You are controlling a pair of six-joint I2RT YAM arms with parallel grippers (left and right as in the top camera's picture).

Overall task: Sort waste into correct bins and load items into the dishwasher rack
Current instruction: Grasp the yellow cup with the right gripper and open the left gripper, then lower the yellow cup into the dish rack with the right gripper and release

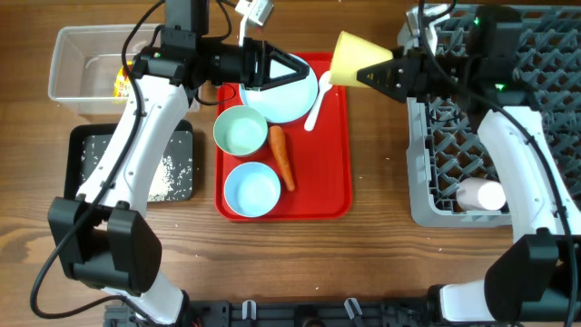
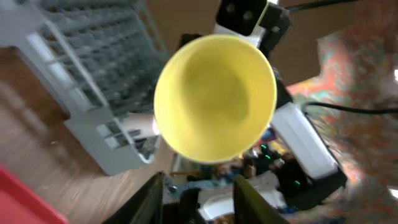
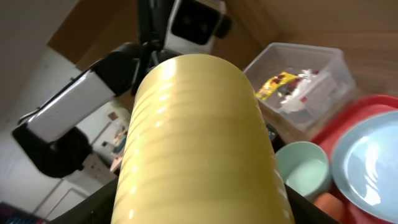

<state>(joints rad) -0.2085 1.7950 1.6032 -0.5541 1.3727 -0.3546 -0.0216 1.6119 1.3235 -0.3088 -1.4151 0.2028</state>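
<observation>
Right gripper (image 1: 369,73) clamped on yellow cup (image 1: 349,56); dishwasher rack (image 1: 545,136) sits behind those fingers, so swing back, mouth down. Left gripper (image 2: 199,190) hangs, fingers apart.

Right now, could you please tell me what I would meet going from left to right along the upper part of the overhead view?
clear tub → pale-blue plate → yellow cup → grey dishwasher rack
</observation>
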